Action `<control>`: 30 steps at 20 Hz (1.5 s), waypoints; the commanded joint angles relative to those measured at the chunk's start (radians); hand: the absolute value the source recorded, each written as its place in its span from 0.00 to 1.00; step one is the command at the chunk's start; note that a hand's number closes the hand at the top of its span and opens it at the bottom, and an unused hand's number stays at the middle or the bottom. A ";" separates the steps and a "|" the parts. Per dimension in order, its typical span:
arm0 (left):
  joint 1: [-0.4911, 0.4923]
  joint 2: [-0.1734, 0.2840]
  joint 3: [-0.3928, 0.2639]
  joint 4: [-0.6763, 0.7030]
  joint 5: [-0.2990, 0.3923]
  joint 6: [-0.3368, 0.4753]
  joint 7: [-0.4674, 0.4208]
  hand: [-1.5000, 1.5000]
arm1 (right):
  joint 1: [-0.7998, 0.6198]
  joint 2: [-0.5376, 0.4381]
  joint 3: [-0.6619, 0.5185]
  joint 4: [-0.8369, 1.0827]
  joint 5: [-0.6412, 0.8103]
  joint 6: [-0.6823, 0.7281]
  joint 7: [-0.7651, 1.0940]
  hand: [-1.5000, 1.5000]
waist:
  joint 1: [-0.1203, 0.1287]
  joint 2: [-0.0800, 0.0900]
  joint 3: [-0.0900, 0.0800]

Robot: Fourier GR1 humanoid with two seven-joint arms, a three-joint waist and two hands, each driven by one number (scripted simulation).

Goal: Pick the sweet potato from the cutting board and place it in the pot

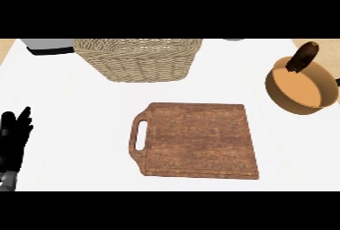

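Our left hand point(15, 134) rests open at the desk's point(79, 112) left edge, fingers straight up; our right hand is out of view. We see no sweet potato on the board point(199, 140), but one sticks up from the pot. We see the pot point(302, 90) near the right edge, its inside orange, dark handle point(303, 56) pointing right. A wicker basket point(138, 58) stands at the far edge, cut off, contents hidden. A grey object point(46, 46) sits at the far-left corner.

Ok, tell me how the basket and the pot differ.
The basket is pale woven wicker with squarish sides; the pot is smooth, orange-brown and round. The pot has a dark handle at its right side; the basket shows no handle. The basket stands behind the cutting board, the pot to its right. Both are open-topped, and a sweet potato shows only in the pot.
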 commanded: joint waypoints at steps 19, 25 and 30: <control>-0.174 -0.045 -0.041 0.005 -0.074 -0.076 0.042 0.50 | -0.249 -0.407 -0.018 0.746 -0.161 0.517 -0.418 1.00 | 0.169 0.037 -0.011; -0.101 -0.068 -0.055 -0.001 -0.095 -0.079 -0.012 0.50 | -0.294 -0.246 0.087 0.810 -0.114 0.524 -0.320 0.00 | 0.178 0.036 -0.012; -0.119 -0.082 -0.019 0.012 -0.095 -0.088 0.012 0.50 | -0.375 -0.189 0.062 0.877 -0.156 0.589 -0.322 0.00 | 0.155 0.032 -0.011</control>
